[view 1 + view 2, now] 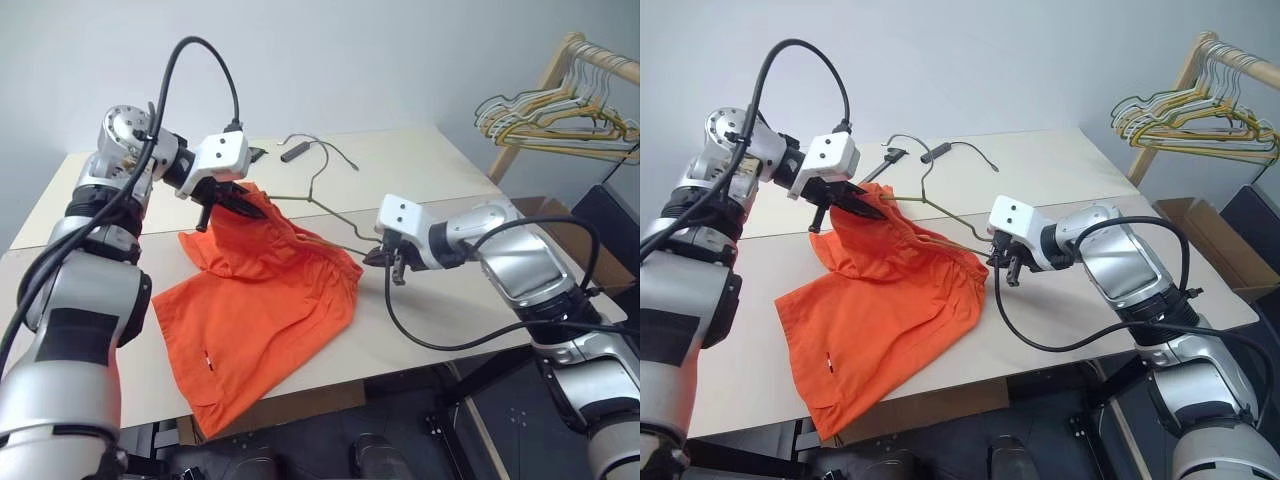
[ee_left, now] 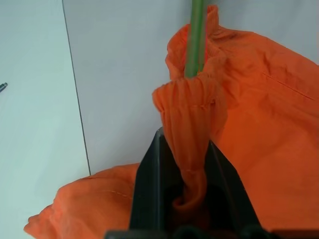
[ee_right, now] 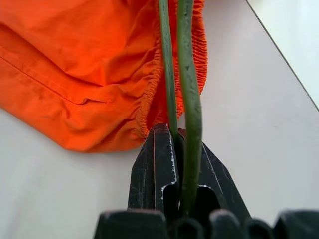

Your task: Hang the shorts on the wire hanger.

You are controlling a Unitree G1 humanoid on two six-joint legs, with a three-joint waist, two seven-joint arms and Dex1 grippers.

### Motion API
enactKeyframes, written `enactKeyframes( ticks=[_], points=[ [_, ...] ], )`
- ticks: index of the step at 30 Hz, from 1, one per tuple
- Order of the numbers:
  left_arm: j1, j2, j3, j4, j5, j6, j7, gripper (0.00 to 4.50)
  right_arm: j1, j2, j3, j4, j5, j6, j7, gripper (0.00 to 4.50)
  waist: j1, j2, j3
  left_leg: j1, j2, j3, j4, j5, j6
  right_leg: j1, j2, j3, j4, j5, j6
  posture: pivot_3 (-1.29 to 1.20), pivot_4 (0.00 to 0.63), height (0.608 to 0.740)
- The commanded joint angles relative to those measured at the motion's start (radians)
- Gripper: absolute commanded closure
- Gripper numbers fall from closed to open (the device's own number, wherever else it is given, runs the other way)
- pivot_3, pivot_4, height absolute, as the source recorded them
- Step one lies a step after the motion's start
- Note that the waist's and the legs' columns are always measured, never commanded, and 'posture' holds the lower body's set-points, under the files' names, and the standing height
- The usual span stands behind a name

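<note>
The orange shorts (image 1: 260,300) lie on the pale table (image 1: 420,170), with their waistband lifted at the far side. My left gripper (image 1: 243,203) is shut on a bunched fold of that waistband (image 2: 187,114), close to the green wire (image 2: 196,40) of the wire hanger. The wire hanger (image 1: 330,212) runs from the raised waistband across to my right gripper (image 1: 376,258), its hook toward the back of the table. My right gripper (image 3: 177,132) is shut on the hanger's two wires (image 3: 189,99) just beside the shorts' gathered waistband (image 3: 149,94). Part of the hanger is hidden inside the fabric.
A black cable with a cylindrical end (image 1: 295,153) lies at the back of the table. At the far right, a wooden rack holds a bunch of yellow and pale hangers (image 1: 560,115). A cardboard box (image 1: 1210,235) stands on the floor beside the table's right edge.
</note>
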Motion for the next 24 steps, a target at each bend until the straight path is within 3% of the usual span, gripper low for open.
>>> enactKeyframes(
  ticks=[1,5,11,15,18,19,24],
  points=[
    [-0.017,0.022,0.0,-0.021,-0.043,-0.005,-0.004,4.44,-0.002,0.006,-0.021,-0.016,-0.042,-0.107,-0.033,4.5,0.0,0.0,0.0,0.0,0.0,0.0,0.0,0.0,0.0,0.0,0.0,0.0,0.0,0.0,0.0,-0.07,0.0,0.74],
    [-0.017,0.022,0.03,-0.013,-0.038,-0.02,-0.004,4.44,0.023,0.03,-0.046,0.002,-0.061,-0.204,-0.068,4.5,-0.001,0.0,0.0,0.0,0.0,0.0,0.0,0.0,0.0,0.0,0.0,0.0,0.0,0.0,0.0,-0.07,0.0,0.74],
    [-0.005,0.046,0.027,-0.02,-0.043,-0.04,-0.004,4.5,0.046,0.035,-0.14,0.001,-0.034,-0.211,-0.11,2.67,-0.004,0.0,0.0,0.0,0.0,0.0,0.001,0.0,0.0,0.0,0.0,0.0,0.0,0.0,0.0,-0.08,0.0,0.74],
    [0.001,0.047,0.052,-0.01,-0.035,-0.041,-0.004,4.5,0.073,0.003,-0.254,-0.002,-0.001,-0.204,-0.129,1.24,-0.001,0.0,0.0,-0.001,0.0,0.0,0.003,0.0,0.0,0.0,0.0,0.0,0.0,0.0,0.0,-0.09,0.0,0.74],
    [0.008,0.041,0.065,-0.006,-0.023,-0.036,-0.004,4.5,0.115,0.015,-0.403,-0.015,0.024,-0.212,-0.241,0.22,0.0,0.0,0.0,-0.001,0.0,0.0,0.004,0.0,0.0,0.001,0.0,0.0,0.0,0.0,0.0,-0.1,0.0,0.74],
    [0.011,0.041,0.066,-0.008,-0.022,-0.035,-0.004,4.5,0.134,0.013,-0.449,-0.026,0.045,-0.204,-0.253,0.05,0.0,0.0,0.0,-0.001,0.0,0.0,0.004,0.0,0.001,0.001,0.0,0.0,0.0,0.0,0.0,-0.1,0.0,0.74],
    [0.016,0.032,0.09,-0.009,-0.006,-0.031,-0.004,4.5,0.317,-0.012,-0.58,-0.124,0.145,-0.194,-0.233,0.05,0.0,0.0,0.0,0.0,0.0,0.0,0.003,0.0,0.001,0.002,0.0,0.0,-0.001,0.0,0.001,-0.1,0.0,0.74]
  ],
)
